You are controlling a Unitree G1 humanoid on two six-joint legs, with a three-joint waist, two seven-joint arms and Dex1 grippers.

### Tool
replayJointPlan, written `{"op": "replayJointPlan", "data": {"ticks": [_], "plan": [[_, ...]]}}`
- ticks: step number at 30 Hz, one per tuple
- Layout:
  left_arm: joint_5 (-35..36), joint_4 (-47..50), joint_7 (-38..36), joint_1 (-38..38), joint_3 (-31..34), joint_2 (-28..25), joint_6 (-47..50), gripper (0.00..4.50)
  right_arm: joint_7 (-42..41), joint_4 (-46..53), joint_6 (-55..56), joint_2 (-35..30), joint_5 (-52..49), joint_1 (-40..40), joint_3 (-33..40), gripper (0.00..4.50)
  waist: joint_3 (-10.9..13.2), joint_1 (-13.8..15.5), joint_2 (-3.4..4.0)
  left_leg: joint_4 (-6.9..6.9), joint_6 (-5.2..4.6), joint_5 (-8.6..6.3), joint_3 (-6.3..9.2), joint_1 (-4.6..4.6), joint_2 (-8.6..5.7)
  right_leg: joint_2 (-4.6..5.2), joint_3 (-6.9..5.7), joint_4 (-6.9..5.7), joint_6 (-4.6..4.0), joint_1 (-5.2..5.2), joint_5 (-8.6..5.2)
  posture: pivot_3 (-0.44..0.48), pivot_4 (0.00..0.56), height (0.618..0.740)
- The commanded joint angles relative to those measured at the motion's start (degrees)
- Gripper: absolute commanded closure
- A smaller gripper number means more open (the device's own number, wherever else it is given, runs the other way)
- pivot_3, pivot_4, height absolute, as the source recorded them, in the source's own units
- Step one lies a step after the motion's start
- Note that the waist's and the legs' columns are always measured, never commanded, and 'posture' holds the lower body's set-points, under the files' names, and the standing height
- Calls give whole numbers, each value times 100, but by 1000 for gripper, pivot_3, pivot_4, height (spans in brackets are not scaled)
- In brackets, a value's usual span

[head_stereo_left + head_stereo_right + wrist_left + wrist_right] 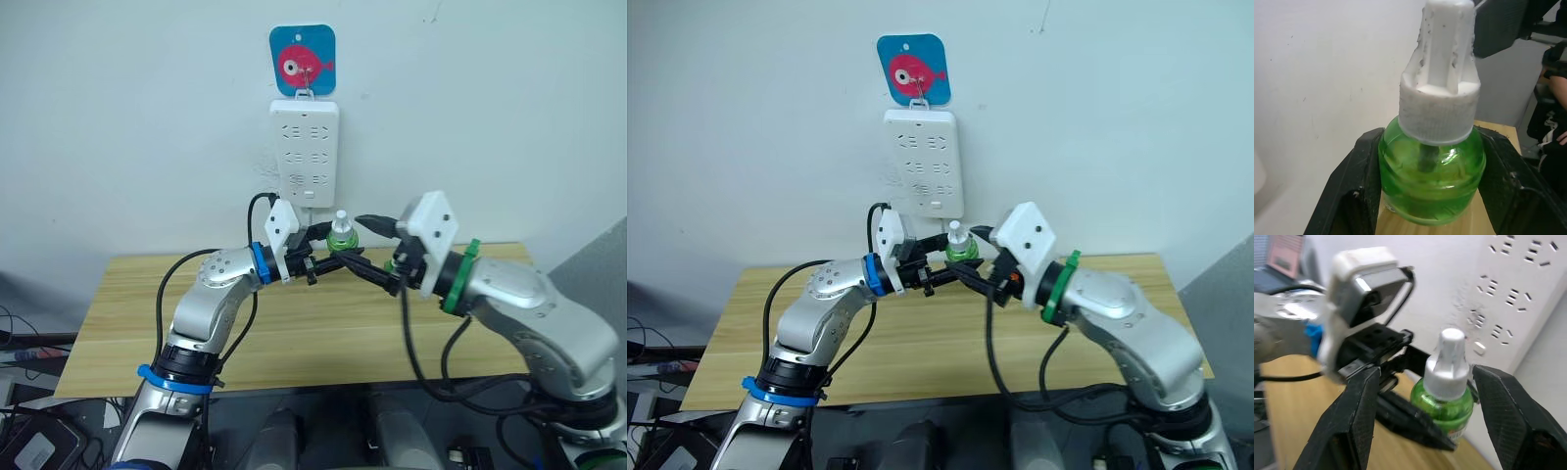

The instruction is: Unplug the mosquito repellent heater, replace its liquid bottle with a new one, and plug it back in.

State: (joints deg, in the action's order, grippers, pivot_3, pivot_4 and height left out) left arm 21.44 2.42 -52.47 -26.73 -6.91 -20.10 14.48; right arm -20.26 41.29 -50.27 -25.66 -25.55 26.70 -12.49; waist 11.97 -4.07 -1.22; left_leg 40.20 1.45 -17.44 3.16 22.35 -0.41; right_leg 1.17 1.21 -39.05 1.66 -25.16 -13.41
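At the centre of the left eye view, the left hand (328, 257) holds a green liquid bottle (341, 236) upright above the wooden tabletop (323, 333), its two black fingers (1356, 186) clamped on either side of the bottle's rounded green body. The bottle carries a white ribbed cap (1440, 98) with a narrow white top, and a dark wick shows through the green liquid in the left wrist view.

The right hand (377, 250) comes in from the right of the frame with its fingers (1352, 416) partly open. In the right wrist view they stand on either side of the bottle without touching it.

Just above the bottle, in the upper middle of the frame, a long white power strip (305, 152) hangs on the pale wall (127, 127) from a blue hook plate (303, 60) bearing a red fish. The bottle's cap sits just below the strip's lower edge. The heater unit itself I cannot make out.
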Motion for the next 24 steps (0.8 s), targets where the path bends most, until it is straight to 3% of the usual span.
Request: {"op": "replayJointPlan", "data": {"ticks": [1, 7, 13, 15, 19, 24], "plan": [[-34, 63, -12, -98, -7, 58, -202, 2212, 166, -162, 281, 143, 352, 177, -78, 1400, 0, -13, 0, 0, 0, 0, 2, 1, 0, 0, -2, 0, 0, 0, 0, -154, 147, 730], [-23, 137, -10, -22, 13, 41, -254, 2212, 90, -487, 494, 369, 473, 245, 17, 1400, -2, -59, 1, 0, 0, 0, 4, 2, 1, 0, -3, 2, 0, 0, 0, -137, 141, 730], [57, 283, -159, 58, 16, -47, -251, 2212, -357, -550, 476, 382, 132, 206, 134, 3329, -3, -69, 0, -1, -1, 0, 7, 2, 2, -1, -6, 1, 0, 0, 0, -125, 138, 730], [77, 311, -284, 68, 4, -110, -264, 2212, -763, -651, 531, 292, -96, 275, 211, 3446, -5, -69, 0, -1, -1, 0, 8, 2, 1, -1, -5, 1, 0, 2, 0, -124, 139, 730], [187, 305, -705, 65, 1, -344, -213, 2212, -2181, -1208, 1002, -325, -373, 664, 292, 3446, -5, -69, 1, -1, -1, 0, 6, 1, -1, -4, -6, 3, 0, 4, 0, -113, 138, 730], [534, 533, -1766, 16, -118, -1051, 66, 2212, -4745, -2630, 1525, -1231, -510, 1884, -105, 3446, -3, -81, 2, -5, -4, 0, 1, -6, 1, -14, -12, 6, 0, 8, 0, -93, 155, 730]]}}
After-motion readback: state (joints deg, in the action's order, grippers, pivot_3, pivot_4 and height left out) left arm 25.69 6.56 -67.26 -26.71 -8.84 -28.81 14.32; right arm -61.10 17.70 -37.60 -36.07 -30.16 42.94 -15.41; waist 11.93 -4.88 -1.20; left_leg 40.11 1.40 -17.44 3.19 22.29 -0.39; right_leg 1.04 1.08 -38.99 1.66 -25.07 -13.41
